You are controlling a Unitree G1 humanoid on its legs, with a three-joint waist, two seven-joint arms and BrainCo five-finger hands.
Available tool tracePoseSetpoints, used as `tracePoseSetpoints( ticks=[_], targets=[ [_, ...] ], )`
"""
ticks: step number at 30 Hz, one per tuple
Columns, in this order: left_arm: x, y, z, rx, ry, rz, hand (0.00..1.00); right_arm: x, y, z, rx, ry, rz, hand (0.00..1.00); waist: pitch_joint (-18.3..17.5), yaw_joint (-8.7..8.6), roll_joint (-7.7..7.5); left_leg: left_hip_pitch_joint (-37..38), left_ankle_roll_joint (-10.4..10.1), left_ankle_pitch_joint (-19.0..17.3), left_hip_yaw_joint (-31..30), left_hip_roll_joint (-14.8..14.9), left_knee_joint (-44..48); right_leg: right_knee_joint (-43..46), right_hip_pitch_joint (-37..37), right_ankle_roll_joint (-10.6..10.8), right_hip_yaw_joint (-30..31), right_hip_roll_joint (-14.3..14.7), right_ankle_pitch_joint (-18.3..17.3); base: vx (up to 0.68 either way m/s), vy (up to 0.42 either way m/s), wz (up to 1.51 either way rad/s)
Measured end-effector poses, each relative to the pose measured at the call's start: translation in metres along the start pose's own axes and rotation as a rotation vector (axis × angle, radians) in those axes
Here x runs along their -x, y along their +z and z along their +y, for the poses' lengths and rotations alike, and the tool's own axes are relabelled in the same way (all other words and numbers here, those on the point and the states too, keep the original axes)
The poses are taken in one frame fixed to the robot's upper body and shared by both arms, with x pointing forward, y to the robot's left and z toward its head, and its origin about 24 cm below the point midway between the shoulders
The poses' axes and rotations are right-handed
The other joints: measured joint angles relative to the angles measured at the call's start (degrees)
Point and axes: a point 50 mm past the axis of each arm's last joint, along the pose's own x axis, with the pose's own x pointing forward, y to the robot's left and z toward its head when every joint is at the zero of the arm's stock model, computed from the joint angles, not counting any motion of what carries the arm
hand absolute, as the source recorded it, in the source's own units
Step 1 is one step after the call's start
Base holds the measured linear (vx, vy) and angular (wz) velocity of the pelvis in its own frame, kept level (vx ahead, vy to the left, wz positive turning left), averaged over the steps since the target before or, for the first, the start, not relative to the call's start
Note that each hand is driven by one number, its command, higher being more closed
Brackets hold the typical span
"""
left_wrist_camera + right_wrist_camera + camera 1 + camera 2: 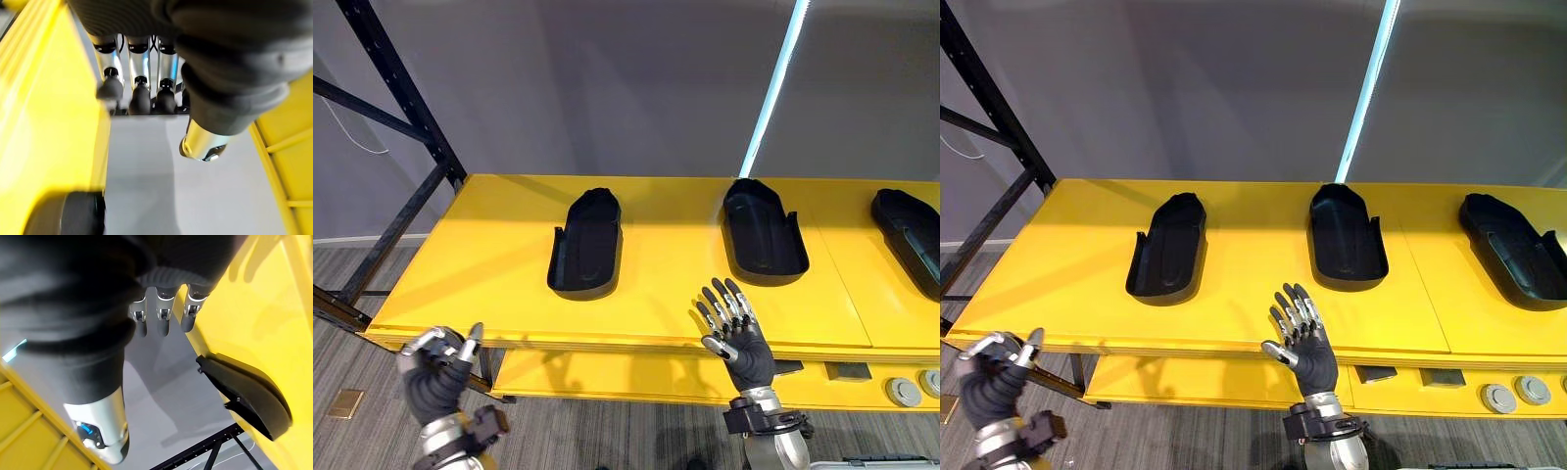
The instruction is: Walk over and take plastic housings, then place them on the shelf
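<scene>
Three black plastic housings lie apart on the yellow shelf (666, 294): a left housing (587, 243), a middle housing (762, 232) and a right housing (911, 237) cut off by the view's edge. My right hand (739, 343) is open, its fingers straight over the shelf's front edge, a little in front of the middle housing and touching none. One housing (249, 391) shows past its fingers in the right wrist view. My left hand (435, 372) is held above and just in front of the shelf's front left corner, fingers curled on nothing, thumb up.
A black rack frame (401, 108) stands at the shelf's left end. A lower yellow shelf (607, 377) carries round grey parts (904, 392) and a dark block (847, 371) at the right. A grey wall with a light strip (773, 93) is behind.
</scene>
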Motion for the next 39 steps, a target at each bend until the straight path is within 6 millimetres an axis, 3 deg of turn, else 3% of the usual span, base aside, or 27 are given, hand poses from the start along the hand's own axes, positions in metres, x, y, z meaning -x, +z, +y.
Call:
tracePoseSetpoints(
  ticks=[6,9,15,24,39],
  targets=[
    [-0.006,-0.017,-0.033,0.151,-0.225,0.059,1.0,-0.009,0.001,0.003,0.013,0.027,-0.003,0.0,2.07,-0.15,-0.57,-0.94,0.3,0.24,-0.33,-0.08,0.01,0.04,-1.1,-0.19,-0.24,-0.07,0.13,0.02,0.015,0.03],
    [-0.013,-0.022,-0.038,0.185,-0.252,0.067,1.0,-0.013,0.003,0.004,0.015,0.029,-0.018,0.0,2.35,-0.17,-0.95,-1.02,0.12,0.06,0.38,-0.1,-0.02,0.05,-1.54,-0.12,0.21,-0.1,0.09,0.07,0.022,-0.09],
    [-0.033,-0.03,-0.059,0.232,-0.321,0.057,1.0,-0.019,0.006,0.006,0.016,0.029,-0.038,0.0,3.64,-1.81,-1.74,-1.8,-0.22,-0.41,1.46,-0.09,-0.02,0.05,-2.93,-0.11,1.27,-0.05,0.09,0.03,0.011,-0.09],
    [-0.051,-0.04,-0.072,0.24,-0.31,0.077,1.0,-0.018,0.006,0.004,0.017,0.007,-0.037,0.0,4.35,-3.09,-1.57,-1.79,-0.47,-1.48,4.03,0.49,0.48,0.05,-4.02,-0.11,3.66,0.66,0.11,0.01,-0.008,-0.15],
    [-0.074,-0.042,-0.081,0.25,-0.281,0.064,1.0,-0.018,0.006,0.004,0.015,0.005,-0.038,0.0,4.66,-3.32,-1.25,-1.85,-0.51,-2.17,6.0,0.61,0.62,0.05,-5.07,-0.1,5.34,0.98,0.1,0.0,-0.006,-0.07]
  ],
)
